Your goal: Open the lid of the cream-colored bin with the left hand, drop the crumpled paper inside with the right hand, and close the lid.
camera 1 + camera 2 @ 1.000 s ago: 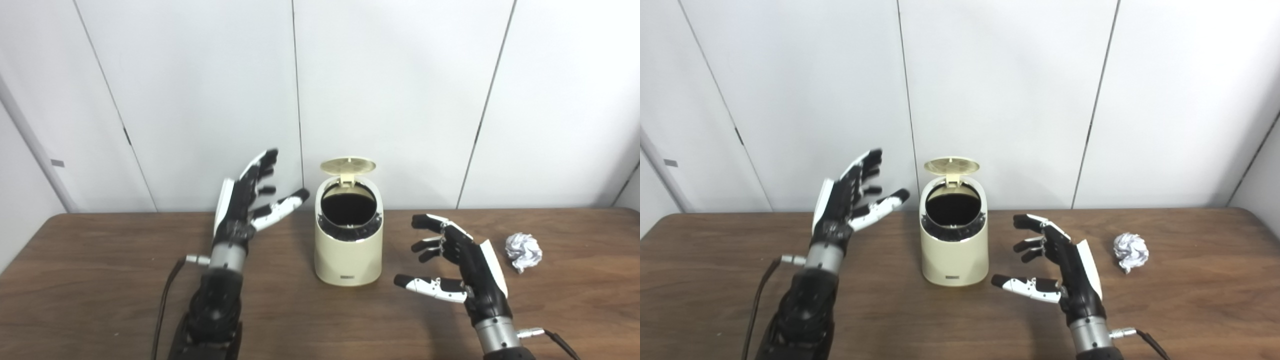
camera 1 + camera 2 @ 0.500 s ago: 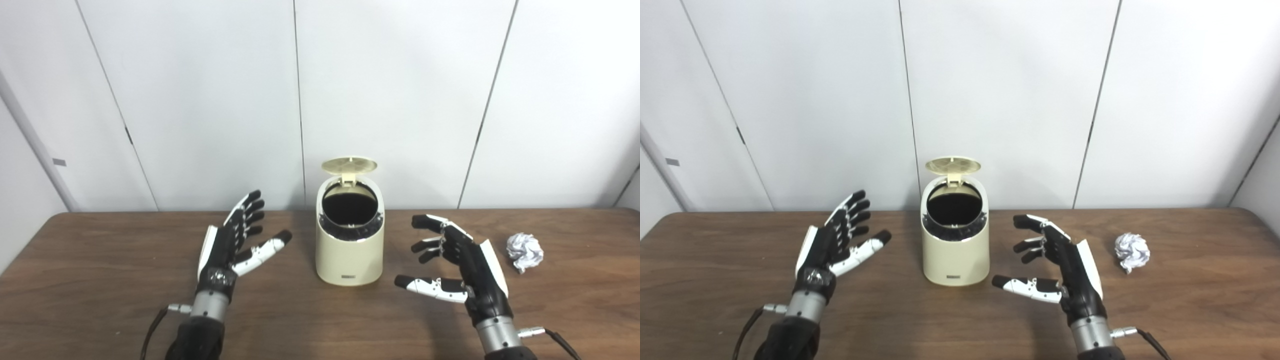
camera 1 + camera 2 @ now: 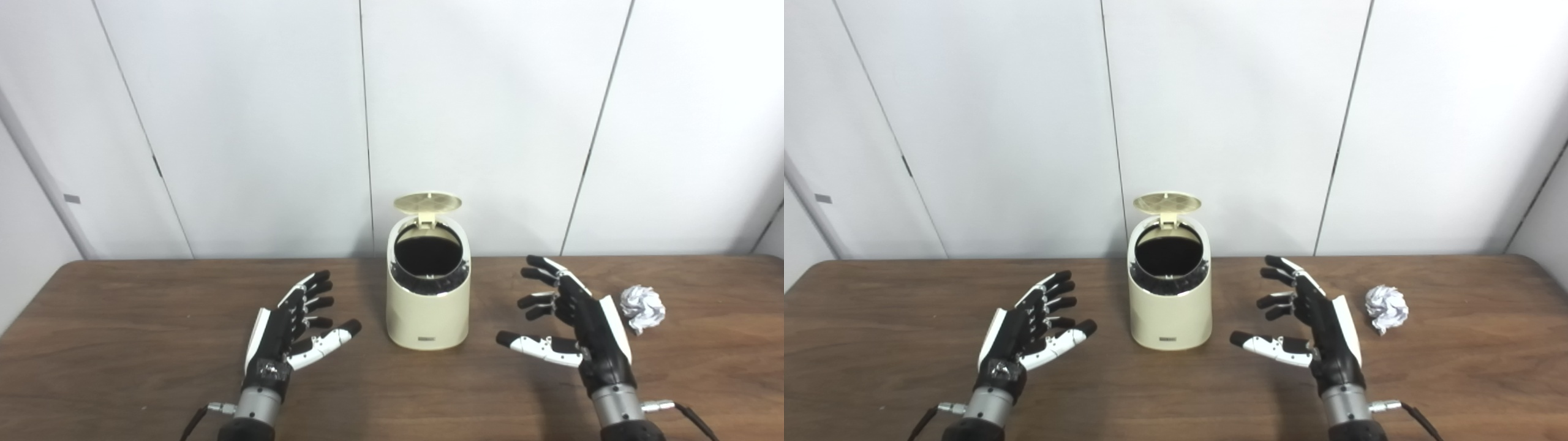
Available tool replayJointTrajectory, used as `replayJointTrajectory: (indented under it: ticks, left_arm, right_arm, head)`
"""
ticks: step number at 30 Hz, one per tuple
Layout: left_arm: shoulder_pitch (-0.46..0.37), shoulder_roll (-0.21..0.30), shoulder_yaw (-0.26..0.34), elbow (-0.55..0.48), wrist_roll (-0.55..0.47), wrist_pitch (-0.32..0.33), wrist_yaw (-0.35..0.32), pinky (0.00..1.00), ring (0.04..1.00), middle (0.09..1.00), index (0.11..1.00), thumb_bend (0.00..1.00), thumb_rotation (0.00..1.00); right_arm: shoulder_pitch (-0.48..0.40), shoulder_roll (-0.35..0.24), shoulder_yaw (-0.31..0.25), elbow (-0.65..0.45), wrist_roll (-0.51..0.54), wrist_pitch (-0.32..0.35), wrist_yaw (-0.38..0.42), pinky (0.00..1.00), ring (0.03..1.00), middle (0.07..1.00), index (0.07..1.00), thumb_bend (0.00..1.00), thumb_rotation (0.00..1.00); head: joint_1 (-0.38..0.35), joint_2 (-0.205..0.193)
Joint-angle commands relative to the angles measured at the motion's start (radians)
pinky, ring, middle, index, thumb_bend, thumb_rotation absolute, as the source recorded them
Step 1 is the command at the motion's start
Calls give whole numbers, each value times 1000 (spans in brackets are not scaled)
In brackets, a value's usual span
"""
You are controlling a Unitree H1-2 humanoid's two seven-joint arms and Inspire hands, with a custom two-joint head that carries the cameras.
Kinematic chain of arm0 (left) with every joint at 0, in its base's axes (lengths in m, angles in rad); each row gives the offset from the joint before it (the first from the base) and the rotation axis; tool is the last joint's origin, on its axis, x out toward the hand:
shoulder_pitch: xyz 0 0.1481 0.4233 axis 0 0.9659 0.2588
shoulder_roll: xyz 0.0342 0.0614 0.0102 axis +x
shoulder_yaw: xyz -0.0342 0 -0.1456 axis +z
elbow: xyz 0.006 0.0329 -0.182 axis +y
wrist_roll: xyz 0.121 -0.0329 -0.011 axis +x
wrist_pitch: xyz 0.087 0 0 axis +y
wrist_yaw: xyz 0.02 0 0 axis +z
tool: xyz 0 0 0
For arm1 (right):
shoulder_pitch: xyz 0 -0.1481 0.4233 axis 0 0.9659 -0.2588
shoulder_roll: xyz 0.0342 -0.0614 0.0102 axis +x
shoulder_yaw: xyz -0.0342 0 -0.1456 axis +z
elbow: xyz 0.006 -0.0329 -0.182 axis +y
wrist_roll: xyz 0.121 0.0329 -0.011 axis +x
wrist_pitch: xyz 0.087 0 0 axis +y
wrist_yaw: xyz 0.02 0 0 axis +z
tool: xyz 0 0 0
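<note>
Cream bin (image 3: pixel 427 306) upright mid-table (image 3: pixel 122 306), lid (image 3: pixel 427 201) flipped up, dark inside; paper ball (image 3: pixel 641 307) lying well to its right; left hand (image 3: pixel 288 331) and right hand (image 3: pixel 579 318) flank the bin, fingers spread, holding nothing.

The bin (image 3: pixel 427 300) stands in the middle of the bench (image 3: pixel 122 367), near the back edge. Its lid (image 3: pixel 427 201) sticks up behind the hole on top. The left robot hand (image 3: pixel 288 334) is to the left of the bin. The right robot hand (image 3: pixel 576 321) is to its right. The paper ball (image 3: pixel 641 307) lies further right, just past that hand. A wall (image 3: pixel 245 122) stands behind the bench.
</note>
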Motion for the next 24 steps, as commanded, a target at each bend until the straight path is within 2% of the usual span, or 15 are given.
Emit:
replayJointTrajectory:
  ticks: [1,2,3,4,8,11,14,19,24]
  left_arm:
    - [-28,6,1,-8,-9,-44,1,670,799,842,881,805,187]
    - [-30,7,3,0,-12,-48,-1,670,799,842,881,804,186]
    - [-33,9,5,7,-14,-50,-1,674,805,847,885,798,184]
    - [-35,11,7,13,-15,-53,-2,676,808,849,886,797,183]
    - [-42,18,10,32,-10,-60,1,679,809,847,881,794,176]
    - [-48,25,12,45,-9,-69,1,667,799,839,875,789,163]
    - [-53,35,13,57,-4,-75,1,670,801,840,875,779,157]
    - [-60,41,21,62,-14,-73,-2,701,812,849,879,751,117]
    - [-61,50,23,53,-12,-62,-3,704,818,857,884,730,101]
  right_arm:
    - [-56,-58,-2,-42,-15,29,30,505,605,802,819,708,22]
    - [-66,-102,19,-75,-68,106,73,505,606,803,818,710,23]
    - [-77,-149,44,-104,-121,173,118,511,653,839,844,720,116]
    - [-85,-181,63,-124,-156,219,148,520,679,861,855,732,165]
    - [-134,-314,115,-159,-225,320,259,561,731,885,848,789,169]
    - [-182,-385,127,-128,-267,336,290,630,760,862,824,832,137]
    - [-231,-448,133,-57,-299,310,299,655,780,859,806,830,100]
    - [-302,-516,156,22,-359,285,306,702,823,857,763,825,50]
    - [-388,-572,206,39,-446,378,398,675,799,839,773,822,57]
  head:
    - [0,1]
    - [-28,-3]
    - [-40,-5]
    - [-47,-7]
    - [-98,-20]
    - [-141,-32]
    - [-184,-44]
    - [-235,-58]
    - [-263,-64]
